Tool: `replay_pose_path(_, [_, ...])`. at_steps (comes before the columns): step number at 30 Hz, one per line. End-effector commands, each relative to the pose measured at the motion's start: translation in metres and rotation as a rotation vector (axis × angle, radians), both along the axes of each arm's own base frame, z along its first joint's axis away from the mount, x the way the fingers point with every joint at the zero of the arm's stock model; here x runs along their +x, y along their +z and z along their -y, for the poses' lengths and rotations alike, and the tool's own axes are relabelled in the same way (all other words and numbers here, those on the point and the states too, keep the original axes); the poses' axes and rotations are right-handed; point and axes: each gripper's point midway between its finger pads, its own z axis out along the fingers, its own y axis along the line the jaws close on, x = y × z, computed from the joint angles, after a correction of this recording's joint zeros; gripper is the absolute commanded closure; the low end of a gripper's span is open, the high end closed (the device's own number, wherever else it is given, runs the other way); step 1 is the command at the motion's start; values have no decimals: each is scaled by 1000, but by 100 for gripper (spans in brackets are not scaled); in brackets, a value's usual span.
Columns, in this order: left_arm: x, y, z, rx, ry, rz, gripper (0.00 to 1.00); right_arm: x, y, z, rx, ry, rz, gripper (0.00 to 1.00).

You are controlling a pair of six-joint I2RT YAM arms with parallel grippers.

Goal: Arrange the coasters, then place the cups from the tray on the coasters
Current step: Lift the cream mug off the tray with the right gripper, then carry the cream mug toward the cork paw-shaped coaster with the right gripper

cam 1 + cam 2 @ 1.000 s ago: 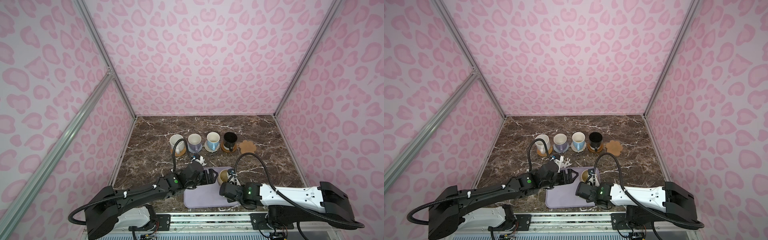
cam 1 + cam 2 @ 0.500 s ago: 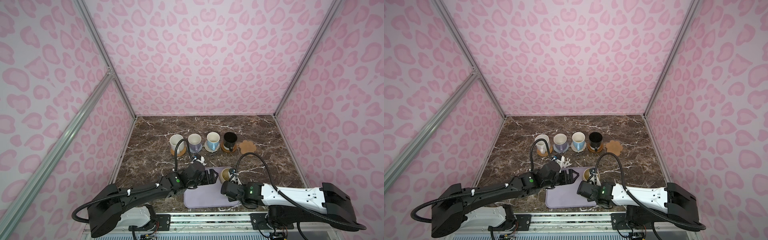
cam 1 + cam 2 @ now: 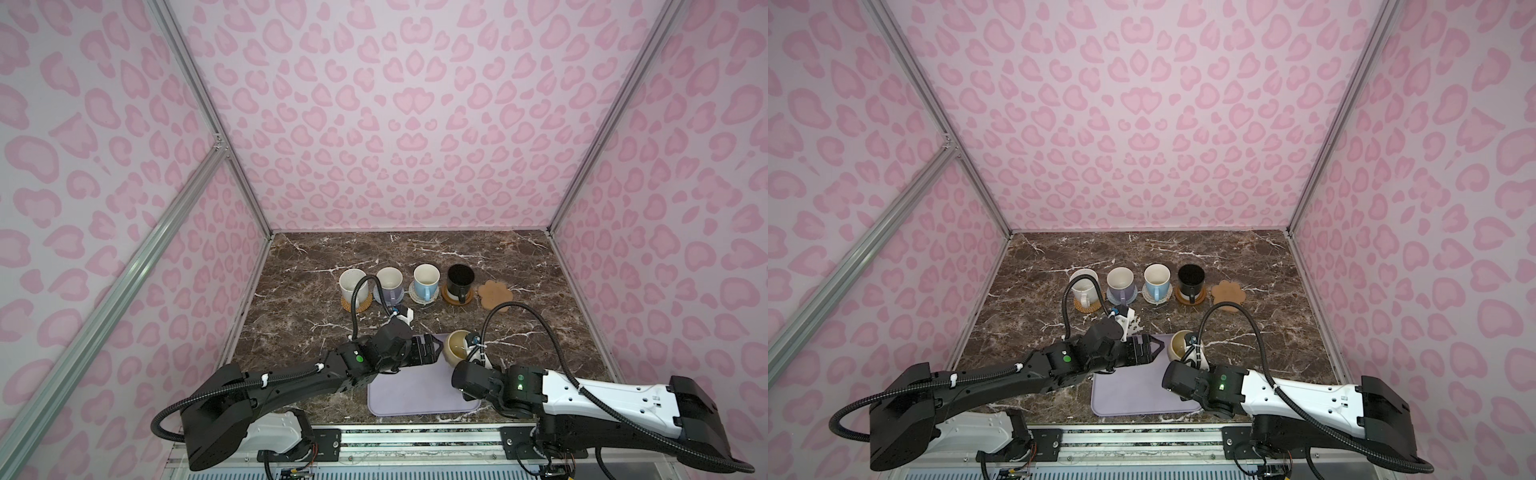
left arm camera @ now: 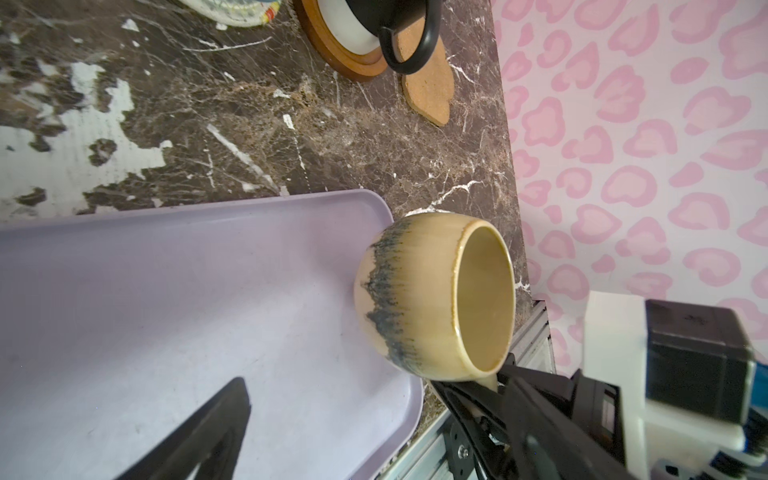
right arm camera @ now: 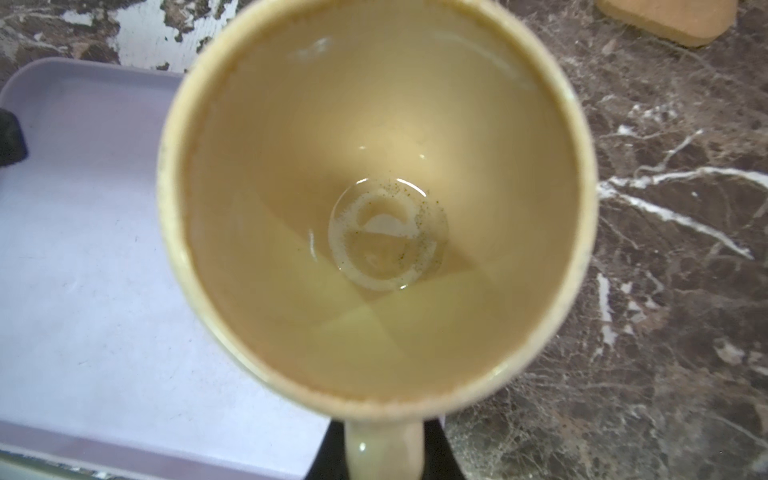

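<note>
Beige mug [image 4: 432, 295]: glazed ceramic, glossy, blue-grey drip streaks outside, speckled ring in the bottom. 
Tray [image 4: 166, 311]: smooth matt plastic look, faint scuffs. 
Tabletop [image 3: 415, 253]: brown marble look, white veins, dull, throws no glare. 
Paw coaster [image 3: 494, 293], right end of the row in both top views: cork-like, grainy, matt. 
Round dish coaster [image 4: 345, 66]: smooth satin wood. 
Black mug [image 3: 459, 278]: glossy. 
Leftmost coaster [image 3: 363, 305]: coarse woven fibre. 
Frame rails [image 3: 188, 70]: bare aluminium, dull sheen.
</note>
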Motion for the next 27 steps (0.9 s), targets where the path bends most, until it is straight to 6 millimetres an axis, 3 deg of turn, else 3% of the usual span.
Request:
replay_pose_path(1, [6, 22, 16, -76, -40, 46, 3, 16, 11, 10, -7, -42, 91, 100])
replay_pose_path(11, [23, 34, 32, -78, -67, 72, 3, 43, 23, 43, 11, -128, 96, 100])
replay_pose_path(17, [33, 39, 54, -84, -114, 75, 3, 63, 24, 64, 20, -198, 78, 100])
replay_pose_path(27, [55, 26, 76, -26, -132, 71, 3, 102, 21, 90, 21, -282, 55, 100])
